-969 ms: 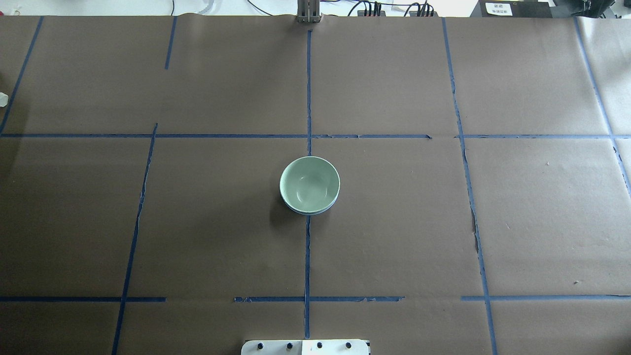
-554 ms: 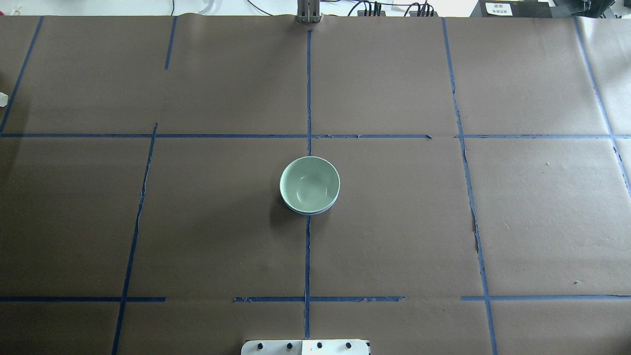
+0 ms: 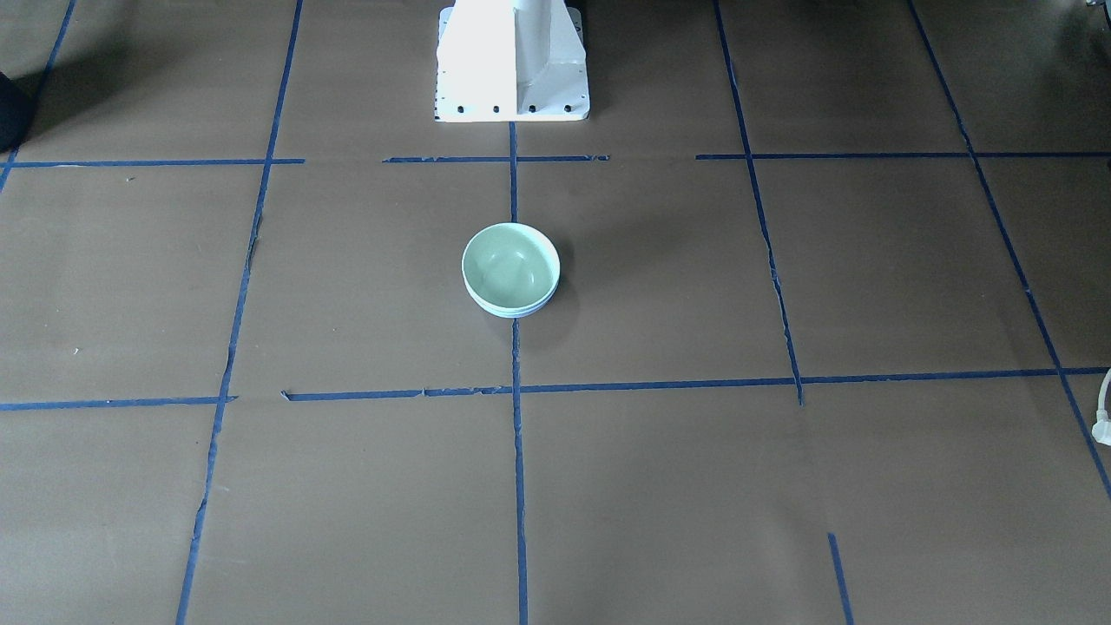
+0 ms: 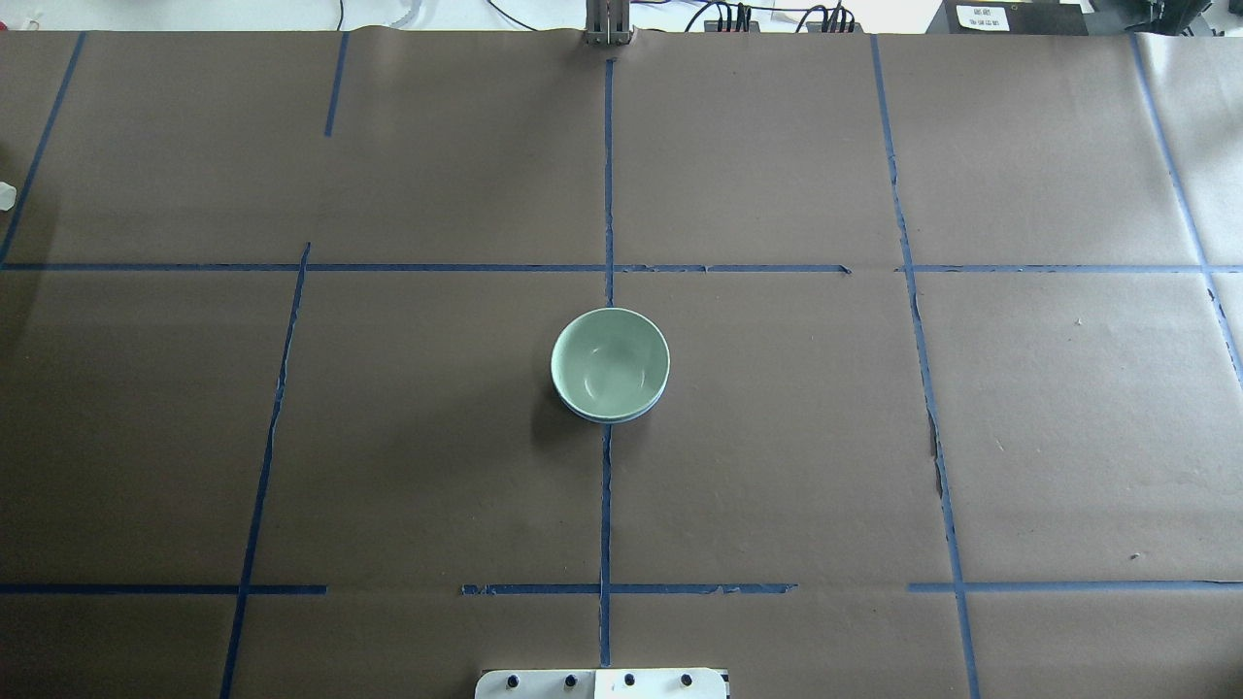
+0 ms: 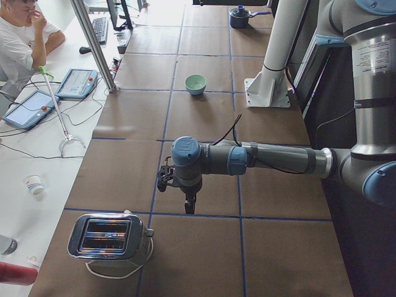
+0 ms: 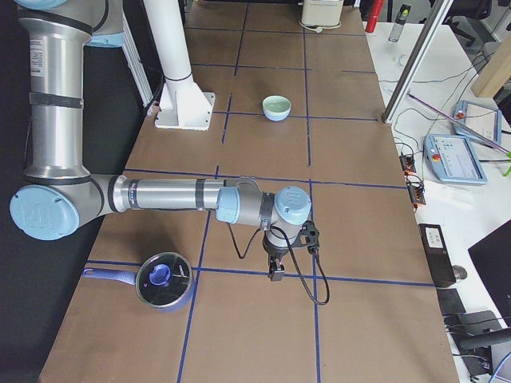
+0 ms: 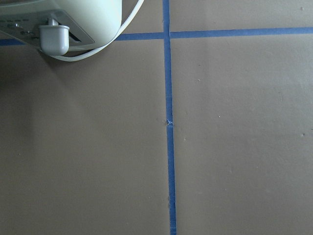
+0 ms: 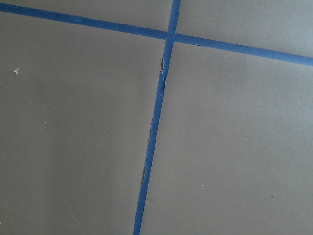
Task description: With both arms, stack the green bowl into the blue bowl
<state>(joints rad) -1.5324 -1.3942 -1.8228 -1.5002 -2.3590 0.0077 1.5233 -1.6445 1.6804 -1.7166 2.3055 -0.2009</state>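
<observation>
Green bowl sits nested upright inside blue bowl, of which only a rim sliver shows, on the table directly in front of the white pedestal base. Left gripper and right gripper hang well apart from the pedestal, toward opposite table ends; finger state cannot be determined.

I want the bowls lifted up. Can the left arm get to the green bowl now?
Probably yes. The green bowl sits in the blue bowl, open on top; the left arm is near the toaster, only bare table between.
</observation>
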